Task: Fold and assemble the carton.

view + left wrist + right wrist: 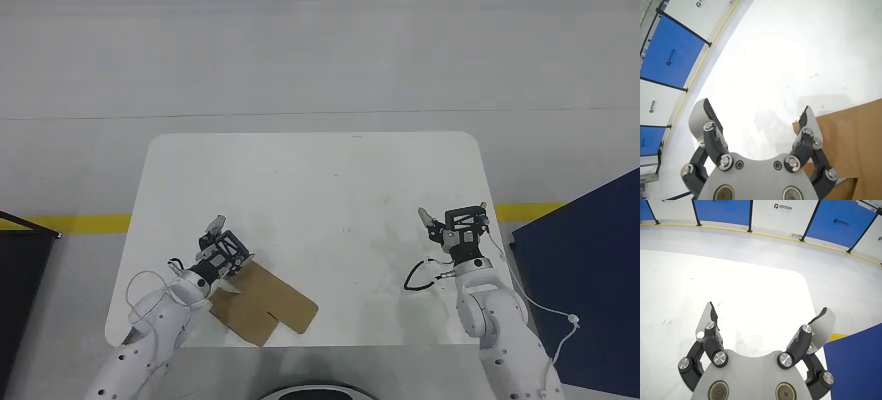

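Two claws stand over one white worktop [320,180], and both are empty.

1. Carton. The carton [262,302] is a flat sheet of brown cardboard, not yet folded. It lies on the robot's left side of the worktop, close to the edge nearest the robot. Its outline sits at an angle to the worktop edges. A narrow slot is cut into the side of it that faces the robot.

2. Left claw. The left claw [224,240] is at the far corner of the carton, on the carton's left side. Its jaws are spread wide and nothing is between them. In the left wrist view, one finger [806,117] lines up with the corner of the cardboard, while the other finger is over bare worktop. Whether the finger touches the cardboard cannot be told.

3. Right claw. The right claw [453,215] is over the robot's right side of the worktop, near the right edge and well apart from the carton. Its jaws are likewise spread wide and hold nothing. Bare worktop lies below it.

4. Surroundings. A dark blue panel [590,260] stands on the floor just beside the right edge of the worktop. A yellow line [90,222] runs across the floor behind the worktop.
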`<state>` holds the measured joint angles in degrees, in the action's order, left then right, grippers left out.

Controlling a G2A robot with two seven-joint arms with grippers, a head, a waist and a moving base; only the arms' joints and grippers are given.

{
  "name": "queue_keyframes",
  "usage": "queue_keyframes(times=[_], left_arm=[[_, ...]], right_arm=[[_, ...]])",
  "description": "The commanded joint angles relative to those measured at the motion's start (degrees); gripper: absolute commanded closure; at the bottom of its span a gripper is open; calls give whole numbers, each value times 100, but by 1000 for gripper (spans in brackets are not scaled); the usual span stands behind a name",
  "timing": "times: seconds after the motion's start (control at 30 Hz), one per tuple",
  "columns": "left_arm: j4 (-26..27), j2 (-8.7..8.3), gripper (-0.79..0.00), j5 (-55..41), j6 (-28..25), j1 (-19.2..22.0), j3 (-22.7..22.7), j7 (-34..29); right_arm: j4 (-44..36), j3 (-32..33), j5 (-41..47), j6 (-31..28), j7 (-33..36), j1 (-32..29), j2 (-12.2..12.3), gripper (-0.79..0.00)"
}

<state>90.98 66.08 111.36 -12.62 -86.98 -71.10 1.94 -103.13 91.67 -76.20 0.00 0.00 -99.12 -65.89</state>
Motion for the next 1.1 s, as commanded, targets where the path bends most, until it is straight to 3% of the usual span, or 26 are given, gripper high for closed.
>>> queue_keyframes(times=[0.0, 0.23, 0.53, 0.8, 0.87, 0.97, 1.07], left_arm=[[-91, 11, -785, 86, -65, 51, 109, -25], [-135, 8, -785, 509, -402, 61, 419, 66], [227, -107, -785, 280, -893, -360, 66, 470], [812, -99, -785, -937, -191, -740, -454, 881], [1017, -107, -785, -1248, -248, -856, -582, 1046], [1305, -151, -785, -1959, -839, -1143, -873, 1561], [1329, -237, -785, -2811, -1892, -1491, -1409, 2462]], right_arm=[[0, 0, 0, 0, 0, 0, 0, -785], [0, 0, 0, 0, 0, 0, 0, -785], [0, 0, 0, 0, 0, 0, 0, -785], [0, 0, 0, 0, 0, 0, 0, -785], [0, 0, 0, 0, 0, 0, 0, -785], [0, 0, 0, 0, 0, 0, 0, -785], [0, 0, 0, 0, 0, 0, 0, -785]])
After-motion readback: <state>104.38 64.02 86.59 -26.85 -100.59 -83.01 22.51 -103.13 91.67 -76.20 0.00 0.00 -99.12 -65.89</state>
